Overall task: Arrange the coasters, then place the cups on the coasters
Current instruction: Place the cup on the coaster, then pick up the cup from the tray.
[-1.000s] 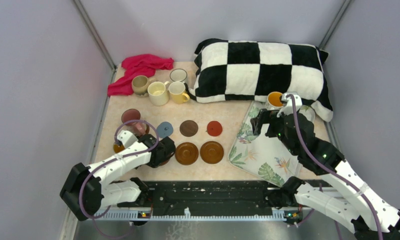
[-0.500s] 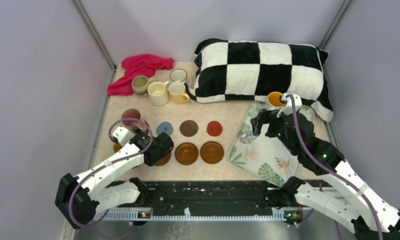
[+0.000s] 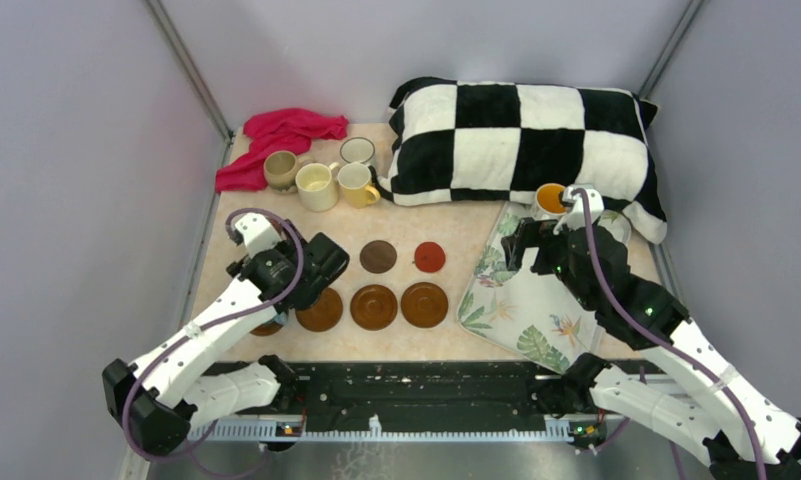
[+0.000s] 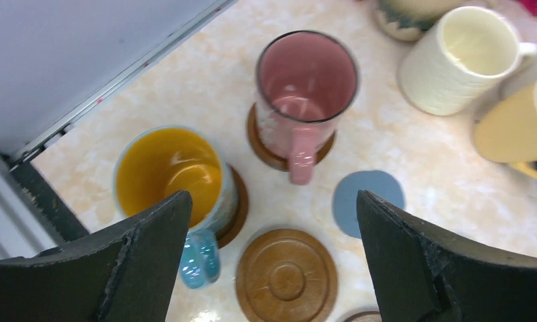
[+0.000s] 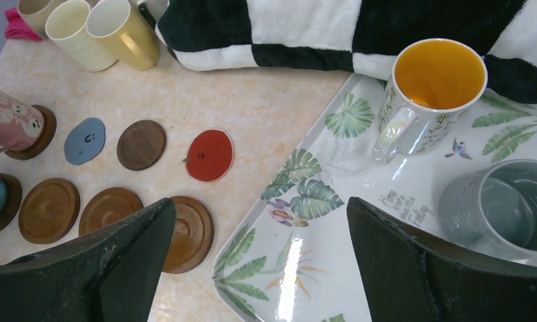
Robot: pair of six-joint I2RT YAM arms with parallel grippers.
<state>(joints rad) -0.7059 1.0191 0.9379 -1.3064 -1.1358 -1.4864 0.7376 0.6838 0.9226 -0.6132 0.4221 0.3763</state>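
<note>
1. Blue cup [image 4: 171, 178], yellow inside, now sits on a brown coaster [image 4: 239, 201] at the near left corner of the table [image 4: 420, 154]. My left pincer [image 4: 271, 201] has just let it go and lifted clear, and hangs wide open and empty above it.
2. I judge that makes two cups placed: the pink cup [image 4: 306, 94] sits on its own coaster just behind.
3. Both stand upright, long axis vertical, mouths up, handles pointing towards the near edge.
4. My right pincer [image 5: 260, 204] is spread wide and empty over the leaf tray [image 5: 306, 268], near the orange-lined cup [image 5: 430, 100].
</note>
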